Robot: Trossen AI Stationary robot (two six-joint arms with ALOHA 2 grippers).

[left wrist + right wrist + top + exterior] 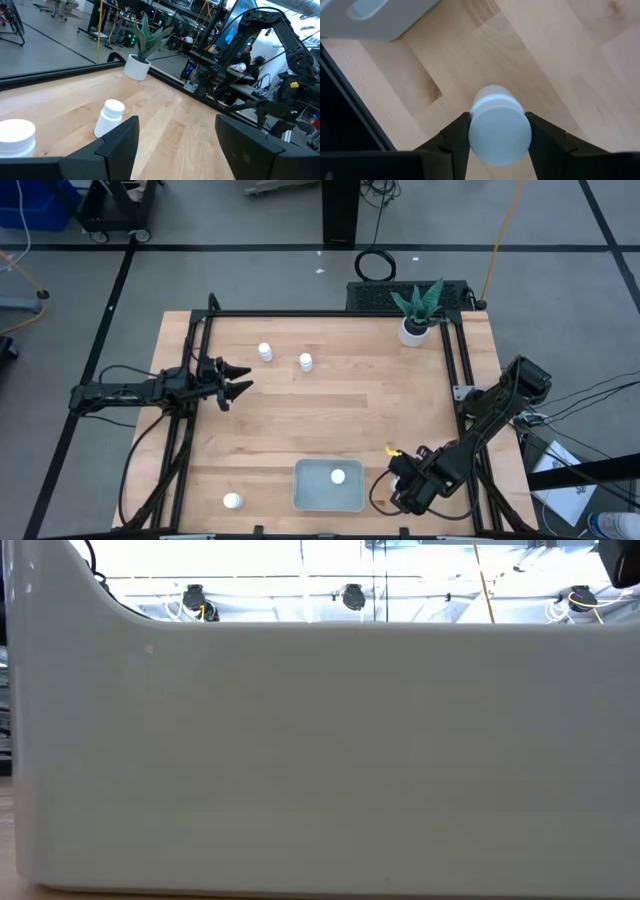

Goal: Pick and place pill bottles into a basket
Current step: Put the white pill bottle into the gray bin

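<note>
The pale basket [305, 498] sits near the table's near edge with one pill bottle [338, 477] standing in it. Its wall fills the low view [320, 760]. My right gripper [400, 485] is just right of the basket, pointing down and shut on a white pill bottle [499, 131]. My left gripper [238, 383] is open and empty at the table's left. Two bottles [265, 352] [306, 362] stand on the table just beyond it and also show in the left wrist view [109, 117] [15, 137]. Another bottle [232, 501] stands at the near left. My right gripper pinches the pill bottle between its two fingers [456, 134], which sit on opposite sides at the cap [476, 131]. The fingers come from above, pointing down. The bottle's cap faces up toward the wrist. I cannot tell whether its base is on the table.
A white pot with a green plant [415, 328] stands at the far right corner. A dark frame rail [462, 365] runs along the table's right side. Bare wood [360, 405] lies between the two arms.
</note>
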